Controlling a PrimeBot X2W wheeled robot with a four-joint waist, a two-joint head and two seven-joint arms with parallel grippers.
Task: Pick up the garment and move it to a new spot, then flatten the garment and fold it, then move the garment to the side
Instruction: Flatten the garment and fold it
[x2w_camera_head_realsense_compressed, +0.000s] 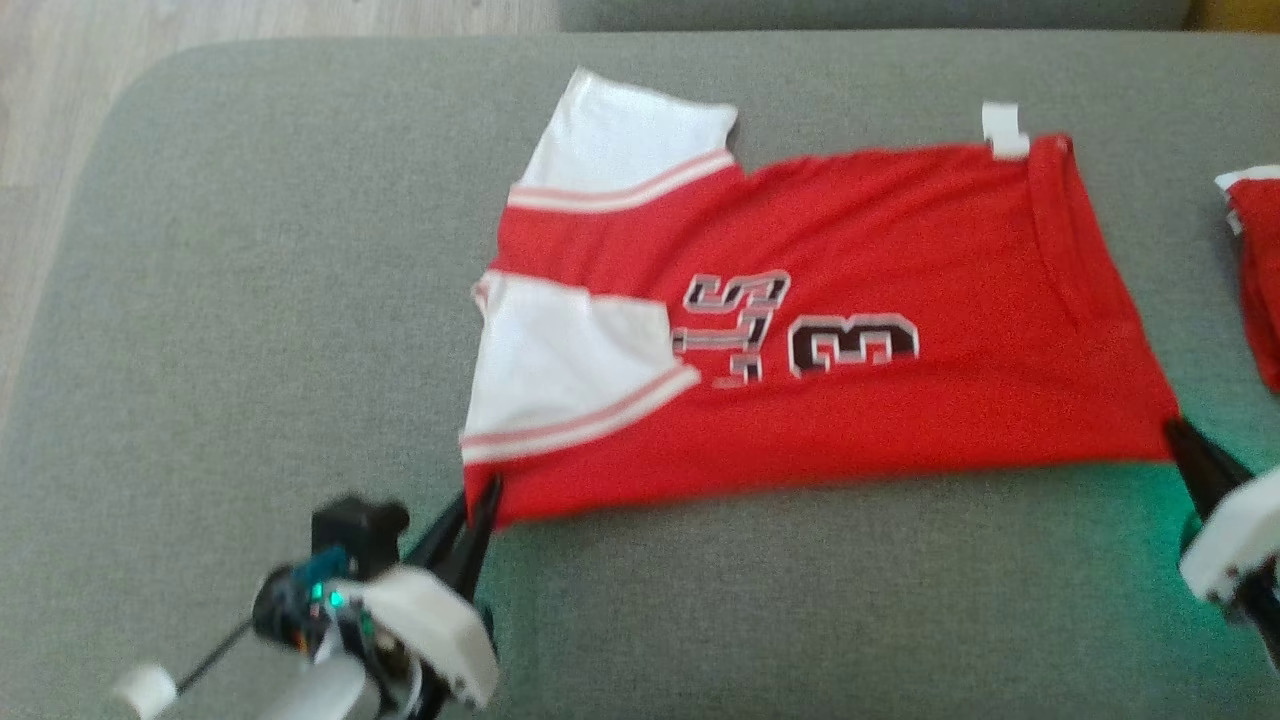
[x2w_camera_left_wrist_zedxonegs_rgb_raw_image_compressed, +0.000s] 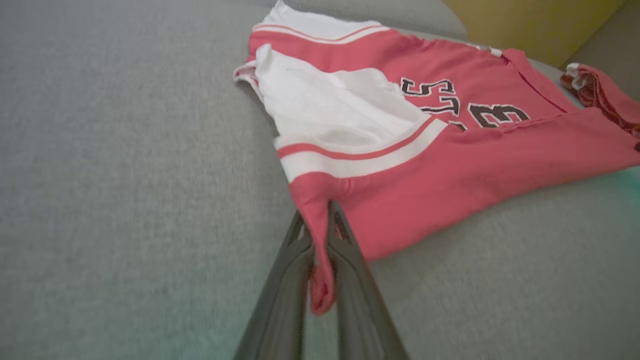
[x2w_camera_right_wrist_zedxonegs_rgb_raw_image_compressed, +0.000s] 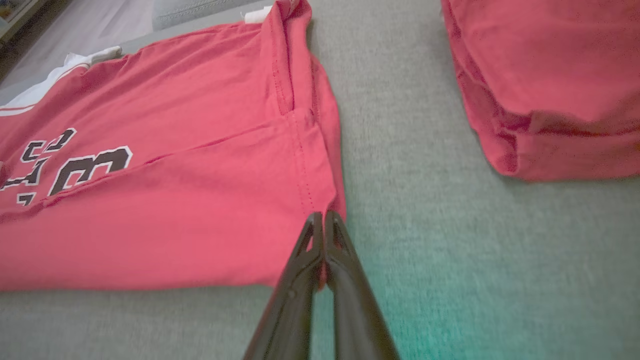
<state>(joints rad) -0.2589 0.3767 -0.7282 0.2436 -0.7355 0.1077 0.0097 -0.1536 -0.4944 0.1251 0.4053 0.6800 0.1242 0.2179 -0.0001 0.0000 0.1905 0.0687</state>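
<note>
Red garment (x2w_camera_head_realsense_compressed: 900, 260) lies flat mid-cushion (x2w_camera_head_realsense_compressed: 250, 300), long axis left to right: white sleeves (x2w_camera_head_realsense_compressed: 560, 360) toward the left edge, hem toward the right. Left gripper (x2w_camera_head_realsense_compressed: 480, 505) is clamped on its near left corner and right gripper (x2w_camera_head_realsense_compressed: 1175, 432) pinches the near hem corner (fabric between both pairs of fingers). Folded red bundle (x2w_camera_head_realsense_compressed: 1262, 260) at the right edge.

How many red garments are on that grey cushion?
2. A red-and-white fabric jersey with black numerals lies spread across the middle of the grey cushion; a folded red fabric garment sits at its right edge. Others may lie beyond view.
</note>
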